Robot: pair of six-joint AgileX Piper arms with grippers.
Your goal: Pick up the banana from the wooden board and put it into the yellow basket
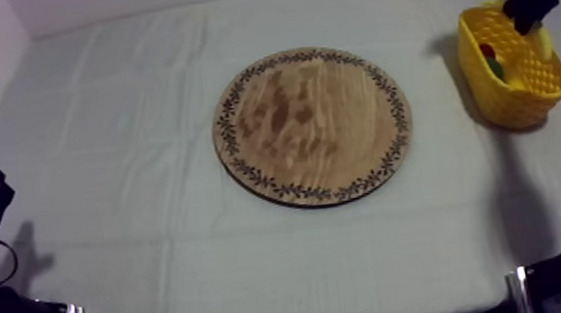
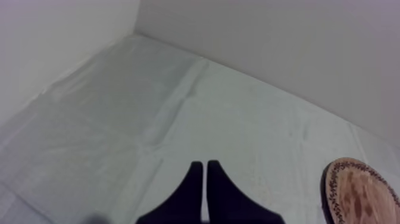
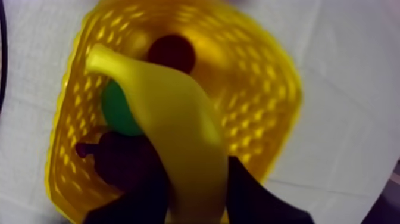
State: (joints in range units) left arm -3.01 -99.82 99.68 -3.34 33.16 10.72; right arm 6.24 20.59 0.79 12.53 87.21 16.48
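- banana (image 3: 178, 137): yellow, curved, in the right claw (image 3: 193, 182), reaching into the yellow basket (image 1: 522, 98)
- yellow basket: far right on the desk (image 1: 147, 131)
- wooden board (image 1: 312, 125): round, patterned rim, desk centre

The top view slants down on the whole counter (image 1: 155, 228). The left wrist view shares with it the wooden board (image 2: 363, 193). The right wrist view looks closely into the yellow basket (image 3: 274, 89).

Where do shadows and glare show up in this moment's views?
Top view: the yellow basket throws a soft shadow on the cloth; the wooden board shows pale sheen. Left wrist view: even light on the cloth. Right wrist view: basket mesh glows brightly around the banana.
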